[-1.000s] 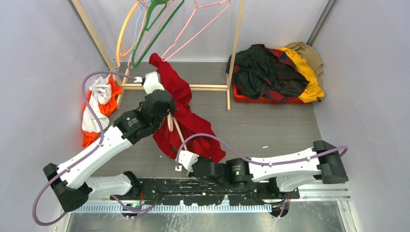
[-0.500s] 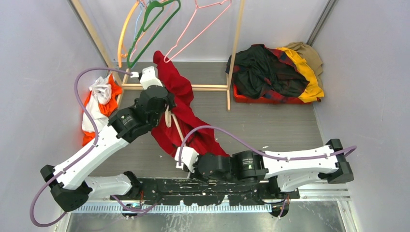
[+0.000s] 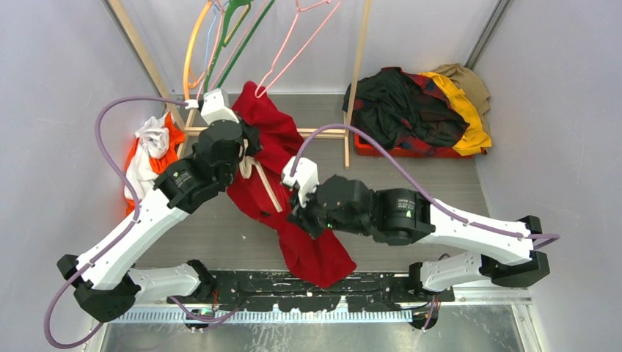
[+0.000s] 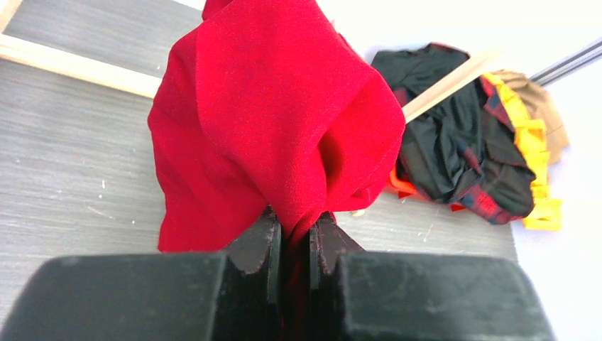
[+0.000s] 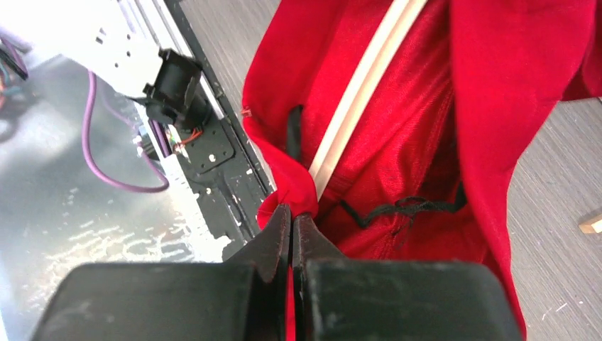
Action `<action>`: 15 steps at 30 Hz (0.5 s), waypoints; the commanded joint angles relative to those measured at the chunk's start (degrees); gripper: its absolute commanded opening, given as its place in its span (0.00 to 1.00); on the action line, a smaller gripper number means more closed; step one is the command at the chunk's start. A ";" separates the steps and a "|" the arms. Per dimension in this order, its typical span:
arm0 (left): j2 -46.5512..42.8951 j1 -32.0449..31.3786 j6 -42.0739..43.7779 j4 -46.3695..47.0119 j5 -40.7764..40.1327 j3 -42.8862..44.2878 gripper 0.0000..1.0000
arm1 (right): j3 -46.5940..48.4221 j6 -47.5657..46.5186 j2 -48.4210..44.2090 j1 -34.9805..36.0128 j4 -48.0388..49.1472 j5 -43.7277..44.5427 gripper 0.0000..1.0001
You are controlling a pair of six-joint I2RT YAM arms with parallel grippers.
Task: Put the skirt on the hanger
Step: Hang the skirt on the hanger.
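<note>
The red skirt (image 3: 312,253) is held up between both arms, fabric clamped tightly in the left gripper (image 4: 294,234) and the right gripper (image 5: 292,222), apparently to spread it around the cream hanger (image 5: 369,71) lying inside.

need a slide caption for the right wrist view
Right gripper shut on an edge of the red skirt, the cream hanger lying across the fabric.

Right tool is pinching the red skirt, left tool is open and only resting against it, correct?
No. The left tool is not open: the left wrist view shows it shut on a fold of the skirt. The right tool is pinching the skirt, as you said.
</note>
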 commanded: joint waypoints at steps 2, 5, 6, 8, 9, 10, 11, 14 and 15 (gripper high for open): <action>-0.81 -0.37 6.28 -0.30 -0.45 2.41 0.00 | 10.56 3.44 0.14 -7.75 13.57 -7.09 0.01; -0.95 -0.38 6.64 0.15 0.12 0.80 0.00 | 15.62 8.04 5.70 -14.24 13.71 -19.33 0.01; -0.87 -0.37 6.78 0.18 0.98 0.51 0.00 | 17.44 9.75 7.55 -16.10 12.82 -21.82 0.01; -0.88 -0.36 7.21 0.23 2.41 0.13 0.00 | 18.96 10.75 9.46 -18.89 13.03 -23.82 0.01; -0.88 -0.39 7.36 -0.02 2.91 -0.04 0.00 | 18.71 11.44 9.55 -20.08 14.06 -24.37 0.01; -0.95 -0.42 7.37 -0.30 2.99 -0.38 0.00 | 18.66 11.94 9.39 -21.22 15.11 -25.77 0.01; -1.04 -0.38 7.38 -0.38 2.76 -0.93 0.00 | 19.04 12.22 9.39 -22.13 15.73 -27.49 0.01; -1.46 -0.38 7.38 -0.32 1.28 -2.82 0.00 | 22.94 11.74 9.95 -22.65 14.33 -31.13 0.01; -1.37 -0.37 7.30 -0.51 0.46 -3.28 0.00 | 24.32 11.56 10.02 -22.67 13.98 -31.90 0.01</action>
